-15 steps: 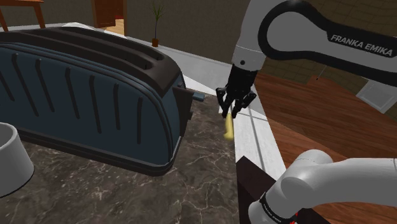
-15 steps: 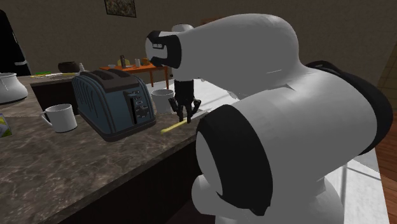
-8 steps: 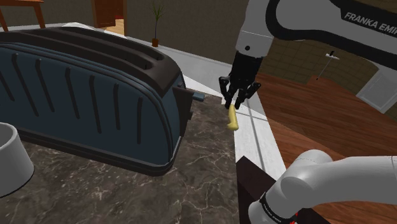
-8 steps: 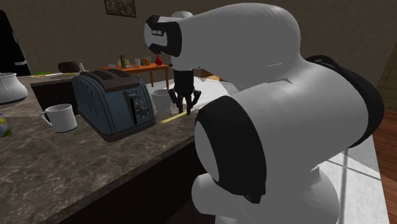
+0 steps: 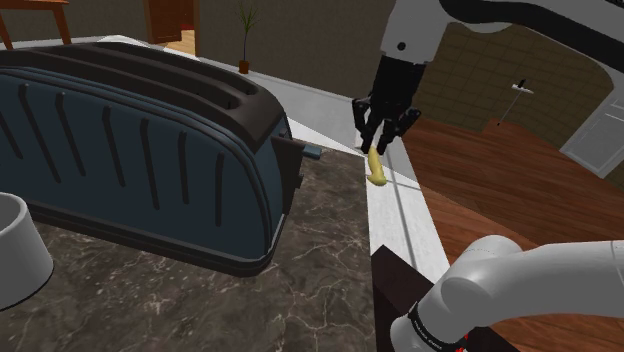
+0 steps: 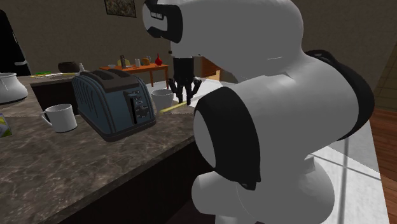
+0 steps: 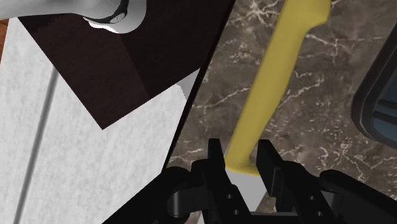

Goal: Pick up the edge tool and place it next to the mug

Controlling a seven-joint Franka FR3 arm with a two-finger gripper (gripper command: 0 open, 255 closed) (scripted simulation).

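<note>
**Shoulder view**
- Gripper: my black gripper [image 5: 383,143] hangs at 2 o'clock of the toaster, past its lever end, with the fingers pointing down.
- Fingers: pinched on the knife [image 5: 376,168].
- Knife: the yellow handle dangles below my fingertips, a little tilted and clear of the counter.
- Toaster: the dark blue toaster [image 5: 130,150] stands on the dark marbled counter [image 5: 310,285].
- White vessel: a round white vessel [image 5: 15,255] sits at 7 o'clock of the toaster, cut by the picture's edge.
- Stand: my dark brown stand [image 5: 395,290] lies at 6 o'clock of the gripper.

**Second exterior view**
- Gripper: my gripper [image 6: 183,97] is at 3 o'clock of the toaster [image 6: 118,102].
- Knife: the knife [image 6: 170,108] slants out from my fingers toward 8 o'clock, near the toaster's lever end.
- Mug: the white mug [image 6: 62,117] stands on the counter [image 6: 76,165] at 9 o'clock of the toaster. It is well apart from the knife, with the toaster between them.
- White cup: a white cup [image 6: 162,98] sits at 9 o'clock of my gripper, just beside it.
- Arm: my white arm [image 6: 267,127] takes up the foreground.

**Wrist view**
- Fingers: both black fingers [image 7: 215,159] clasp the knife near the end of its yellow handle.
- Knife: the knife [image 7: 280,83] runs from my gripper [image 7: 240,164] toward 12 o'clock, above the marbled counter [image 7: 210,108].
- Toaster: a corner of the toaster [image 7: 375,95] is at 2 o'clock of my fingertips.
- Stand: the stand [image 7: 146,57] is at 10 o'clock.
</note>
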